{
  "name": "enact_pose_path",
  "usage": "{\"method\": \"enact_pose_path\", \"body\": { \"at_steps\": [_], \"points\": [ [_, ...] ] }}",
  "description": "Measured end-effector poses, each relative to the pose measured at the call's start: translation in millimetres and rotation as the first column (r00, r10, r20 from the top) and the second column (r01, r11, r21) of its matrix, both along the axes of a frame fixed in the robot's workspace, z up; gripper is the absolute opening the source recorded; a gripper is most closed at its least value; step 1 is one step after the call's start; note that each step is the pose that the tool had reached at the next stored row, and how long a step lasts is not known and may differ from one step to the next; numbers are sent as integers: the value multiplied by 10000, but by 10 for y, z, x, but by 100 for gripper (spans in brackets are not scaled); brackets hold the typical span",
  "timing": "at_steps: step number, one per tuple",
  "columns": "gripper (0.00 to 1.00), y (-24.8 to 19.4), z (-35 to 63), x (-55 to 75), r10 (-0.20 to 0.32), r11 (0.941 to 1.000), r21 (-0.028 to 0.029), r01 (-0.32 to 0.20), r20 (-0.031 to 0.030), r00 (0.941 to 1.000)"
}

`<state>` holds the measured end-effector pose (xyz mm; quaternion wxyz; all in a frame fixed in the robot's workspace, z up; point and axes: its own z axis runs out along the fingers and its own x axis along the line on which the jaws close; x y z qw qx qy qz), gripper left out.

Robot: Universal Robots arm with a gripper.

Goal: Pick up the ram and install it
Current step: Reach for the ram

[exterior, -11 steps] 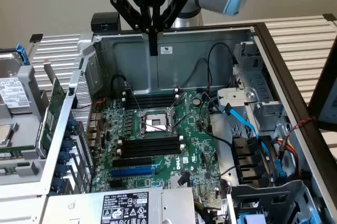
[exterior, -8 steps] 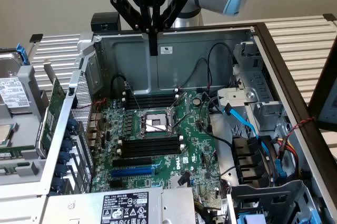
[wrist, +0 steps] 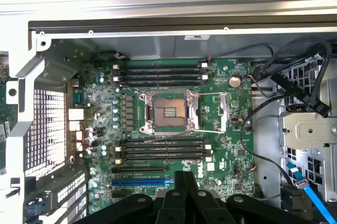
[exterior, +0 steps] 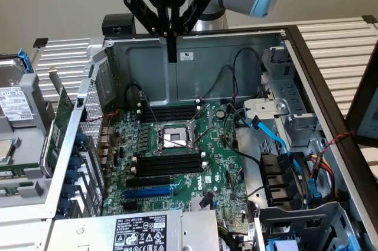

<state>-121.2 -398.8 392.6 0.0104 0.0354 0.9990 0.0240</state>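
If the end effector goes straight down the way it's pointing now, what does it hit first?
Probably the motherboard, near the black slots between the socket and the blue slot. Nothing shows under the end effector before that, though depth is unclear.

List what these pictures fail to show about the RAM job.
- Whether the green boards at the exterior view's left include the ram: cut by the edge and case wall.
- Clip positions on the memory slots: too small, wrist view.
- What, if anything, sits between the gripper's shut fingers: hidden by the fingers, exterior view.
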Motion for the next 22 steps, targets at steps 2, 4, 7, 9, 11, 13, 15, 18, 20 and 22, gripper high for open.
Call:
{"method": "enact_pose_path", "body": {
  "at_steps": [2,4,7,9,11,13,15,18,20,22],
  "points": [
    [11,0,0,-4,0,10000,0,0,0,10000],
    [11,0,2,-39,0,10000,-3,0,-3,10000],
    [11,0,1,-156,-1,10000,-1,1,-1,10000],
    [11,0,0,-238,1,10000,1,-1,0,10000],
    [11,0,0,-320,-1,10000,0,1,0,10000],
    [11,0,0,-409,0,10000,0,0,0,10000],
    [11,0,0,-503,-1,10000,0,1,0,10000],
    [11,0,1,-636,0,10000,0,0,-1,10000],
    [11,0,0,-726,0,10000,0,0,-1,10000],
    [11,0,0,-812,0,10000,1,0,-3,10000]
  ]
}}
